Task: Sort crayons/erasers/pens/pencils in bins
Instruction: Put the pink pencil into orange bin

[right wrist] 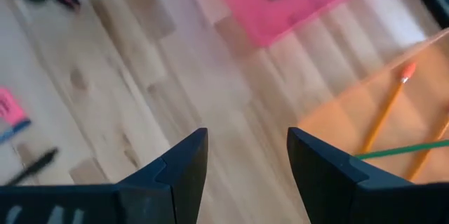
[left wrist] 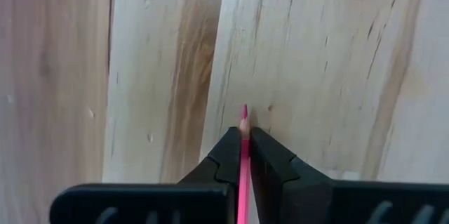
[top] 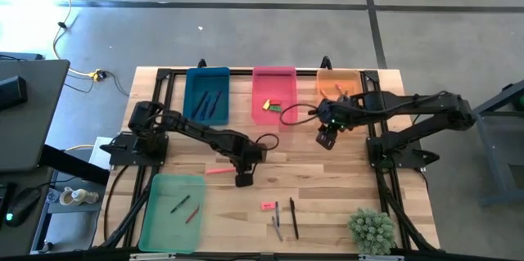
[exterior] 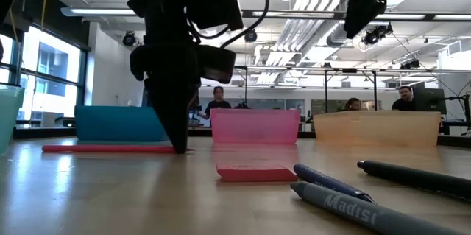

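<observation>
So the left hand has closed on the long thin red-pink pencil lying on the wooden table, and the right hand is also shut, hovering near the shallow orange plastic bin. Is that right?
Not quite. The left hand is shut on the long thin red-pink pencil on the wooden table, but the right hand is open: the right wrist view shows its fingers spread, empty, near the shallow orange plastic bin.

The counter point(top: 327, 187) is pale wood with brown grain streaks. Four bins sit on it: blue point(top: 207, 95), pink point(top: 274, 89), orange point(top: 337, 81) and light green point(top: 171, 211). The pencil point(left wrist: 243, 168) in the black left pincer point(left wrist: 244, 143) is red-pink. A pink eraser point(exterior: 255, 172) lies by dark grey and blue pens point(exterior: 353, 194). Orange pencils point(right wrist: 384, 115) lie in the orange bin. The right pincer point(right wrist: 245, 161) is black.
</observation>
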You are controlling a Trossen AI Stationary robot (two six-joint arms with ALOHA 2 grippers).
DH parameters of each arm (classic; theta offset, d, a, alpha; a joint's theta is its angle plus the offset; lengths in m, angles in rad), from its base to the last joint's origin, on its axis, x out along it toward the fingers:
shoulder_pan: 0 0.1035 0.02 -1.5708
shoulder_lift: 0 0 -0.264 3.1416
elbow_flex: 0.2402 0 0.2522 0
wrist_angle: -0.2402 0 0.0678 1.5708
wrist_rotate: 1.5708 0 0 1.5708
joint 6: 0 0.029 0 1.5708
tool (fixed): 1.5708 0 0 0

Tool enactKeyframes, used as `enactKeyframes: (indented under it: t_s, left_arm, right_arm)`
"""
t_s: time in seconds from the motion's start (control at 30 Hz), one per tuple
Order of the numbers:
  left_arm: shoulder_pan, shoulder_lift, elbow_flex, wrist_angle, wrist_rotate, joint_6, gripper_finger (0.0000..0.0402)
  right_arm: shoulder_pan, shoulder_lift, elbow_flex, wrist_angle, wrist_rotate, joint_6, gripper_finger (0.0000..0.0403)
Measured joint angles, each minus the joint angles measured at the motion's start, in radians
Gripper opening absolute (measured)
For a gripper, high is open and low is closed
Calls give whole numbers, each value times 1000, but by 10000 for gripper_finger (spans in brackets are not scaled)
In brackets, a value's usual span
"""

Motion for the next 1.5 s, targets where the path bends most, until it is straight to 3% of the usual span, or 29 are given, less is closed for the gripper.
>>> enactKeyframes:
  t_s: [0.3, 0.67, 0.9, 1.5]
  left_arm:
    - [49, -20, -2, 11, 89, 2, 5]
    - [106, -41, -1, 64, 211, -15, 5]
    - [126, -42, 0, 104, 301, -15, 5]
    - [151, -44, 1, 239, 439, -73, 4]
  right_arm:
    - [123, 0, -119, 59, -20, 134, 188]
    - [253, 0, -252, 347, -40, 385, 188]
    - [342, 0, -297, 444, -38, 528, 188]
    - [567, -97, -300, 460, 143, 757, 188]
